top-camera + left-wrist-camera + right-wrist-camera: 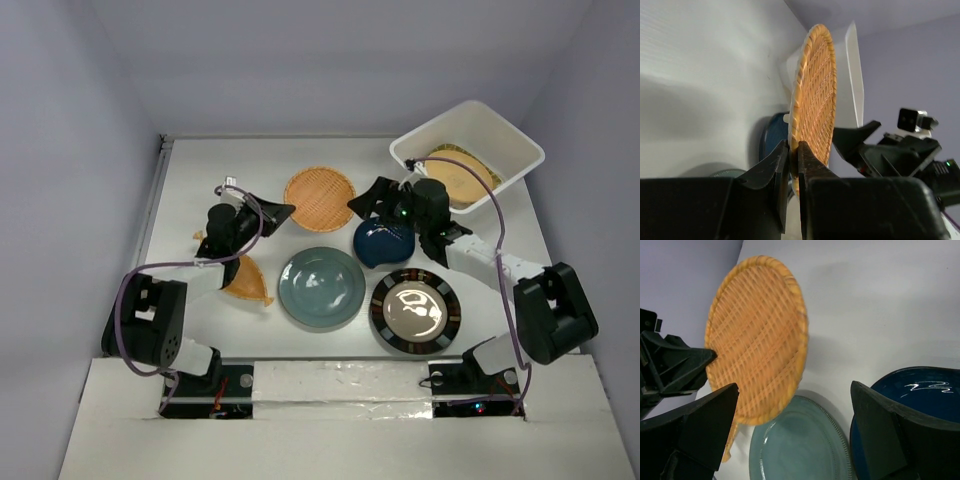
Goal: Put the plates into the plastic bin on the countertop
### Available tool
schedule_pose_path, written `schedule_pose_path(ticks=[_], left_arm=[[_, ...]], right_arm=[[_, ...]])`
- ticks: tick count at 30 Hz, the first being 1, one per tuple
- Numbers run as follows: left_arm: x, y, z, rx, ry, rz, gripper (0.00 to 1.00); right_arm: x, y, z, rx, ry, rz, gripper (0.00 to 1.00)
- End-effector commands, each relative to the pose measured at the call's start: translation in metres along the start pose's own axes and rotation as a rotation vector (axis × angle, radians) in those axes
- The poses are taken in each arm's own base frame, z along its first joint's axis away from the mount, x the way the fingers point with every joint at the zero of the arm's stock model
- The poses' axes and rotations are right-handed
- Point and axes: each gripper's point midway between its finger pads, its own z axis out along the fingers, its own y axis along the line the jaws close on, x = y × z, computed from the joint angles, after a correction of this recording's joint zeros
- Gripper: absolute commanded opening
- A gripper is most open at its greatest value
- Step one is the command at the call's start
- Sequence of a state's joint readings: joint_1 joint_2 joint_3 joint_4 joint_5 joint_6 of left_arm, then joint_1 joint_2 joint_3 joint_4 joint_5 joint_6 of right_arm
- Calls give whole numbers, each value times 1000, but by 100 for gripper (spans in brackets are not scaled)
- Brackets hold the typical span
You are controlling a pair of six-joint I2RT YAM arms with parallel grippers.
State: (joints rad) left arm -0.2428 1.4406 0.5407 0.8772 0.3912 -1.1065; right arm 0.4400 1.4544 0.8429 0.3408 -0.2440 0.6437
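My left gripper (283, 211) is shut on the rim of the orange woven round plate (320, 198) and holds it off the countertop (200, 170); the left wrist view shows the jaws (794, 150) pinching the plate's edge (815, 90). My right gripper (372, 200) is open and empty by the plate's right edge, above the dark-blue leaf-shaped plate (383, 243). In the right wrist view (795, 390) the woven plate (757, 340) hangs tilted left of the jaws. The white plastic bin (520, 150) holds a yellow round plate (460, 175). I cannot make out the green-yellow ribbed rectangle.
The grey-blue round plate (320, 287), the black-rimmed white-centred plate (416, 311) and the orange leaf-shaped plate (247, 282) lie on the near half of the countertop. A metal rail (160, 150) runs along the left edge. Grey walls close in three sides.
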Motion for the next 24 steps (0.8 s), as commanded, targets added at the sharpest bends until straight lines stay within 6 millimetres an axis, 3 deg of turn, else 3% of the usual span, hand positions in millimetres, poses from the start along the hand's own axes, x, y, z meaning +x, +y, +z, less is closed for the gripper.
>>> schedule_pose_path(ticks=[1,4,8,11,12,13,17,18,20,23,24], left_arm=[[-2,-66,-19,220,24,54,0],[2,-81,-34,265,35,74,0],[5,-96,-46,280,61,139,0],[10,-96,-55,254,79,161,0],[12,-87,-56,212,85,172,0],[10,-87,-62,188,71,200,0],[11,-84,-68,174,60,224,0],[12,-87,-70,186,66,227,0],[14,-91,-72,199,82,235,7],[11,-98,-75,176,91,300,30],[9,-90,-76,119,88,305,42]], right_arm=[[-26,31,5,-100,-70,-17,100],[-19,22,11,-71,-48,12,100],[-18,32,10,-124,-44,37,96],[-30,54,1,-216,-77,46,68],[-32,60,-2,-234,-80,50,40],[-38,68,-6,-257,-91,59,23],[-43,95,-8,-376,-56,71,22],[-43,97,-8,-390,-50,78,9],[-45,103,-10,-413,-51,102,0],[-66,109,-19,-380,-117,72,0],[-81,99,-21,-318,-156,75,0]])
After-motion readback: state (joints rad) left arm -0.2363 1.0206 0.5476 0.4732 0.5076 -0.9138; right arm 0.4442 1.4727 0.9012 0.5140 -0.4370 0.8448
